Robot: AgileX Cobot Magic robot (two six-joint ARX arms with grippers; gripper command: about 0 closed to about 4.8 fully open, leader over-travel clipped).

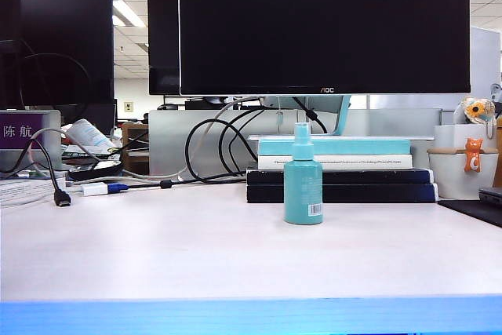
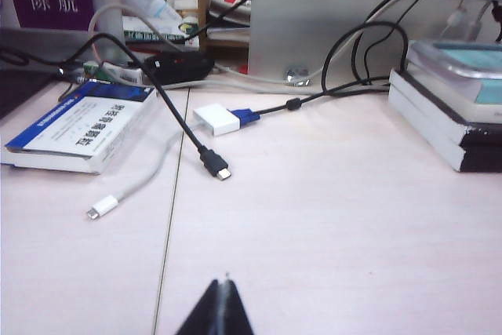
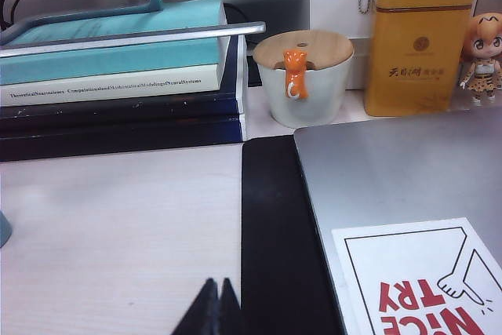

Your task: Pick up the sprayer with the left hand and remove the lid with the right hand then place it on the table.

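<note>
The sprayer (image 1: 303, 186), a small teal bottle with a narrower nozzle top and a white barcode label, stands upright mid-table (image 1: 157, 249) in front of a stack of books. I cannot tell the lid apart from its nozzle top. Neither arm shows in the exterior view. In the left wrist view my left gripper (image 2: 225, 282) hangs shut and empty over bare table, and the sprayer is out of that view. My right gripper (image 3: 216, 282) is shut too, holding nothing, next to a black mat (image 3: 271, 233). A teal sliver, perhaps the sprayer (image 3: 3, 229), shows at the frame edge.
Behind the sprayer lie stacked books with a teal book (image 1: 333, 147) on top, under a monitor (image 1: 321, 25). To the left are loose cables (image 2: 213, 164), a white adapter (image 2: 216, 119) and a booklet (image 2: 78, 127). On the right are a silver laptop (image 3: 392, 170), a white pot (image 3: 302, 80) and a yellow tin (image 3: 420, 41).
</note>
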